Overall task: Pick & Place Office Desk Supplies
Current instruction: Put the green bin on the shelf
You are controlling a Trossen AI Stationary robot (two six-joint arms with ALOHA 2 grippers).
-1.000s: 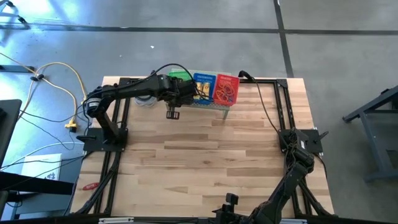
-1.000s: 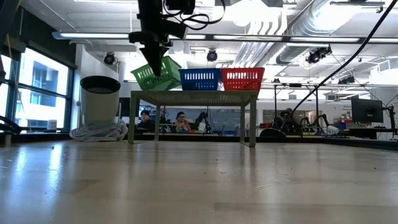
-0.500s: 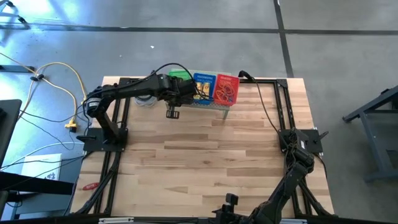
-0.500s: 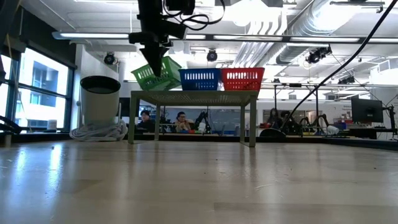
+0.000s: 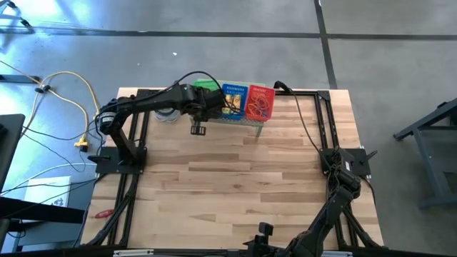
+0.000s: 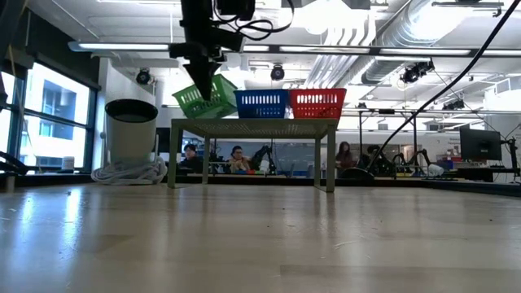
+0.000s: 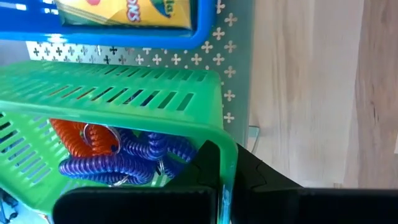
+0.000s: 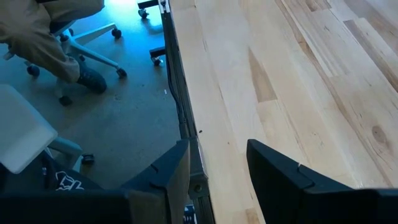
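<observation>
Presently, right gripper [image 8: 214, 168]: parked at the table's [image 5: 235, 178] near edge, fingers apart, nothing between them.
Left gripper [image 7: 214, 180]: at the far side, fingers closed on the rim of the green basket [image 7: 124, 93], which hangs tilted.
Basket contents: purple coils [image 7: 118, 163] and an orange coil [image 7: 78, 134].
Stand [image 6: 252, 126]: blue basket [image 6: 261, 103] and red basket [image 6: 317, 102] sit side by side, level.
Blue basket: yellow box [image 7: 124, 12] inside.
Red basket: red bands [image 5: 258, 106] inside.

Slotted glossy plastic green basket [image 7: 124, 99], pale matt wood table [image 5: 235, 178].
</observation>
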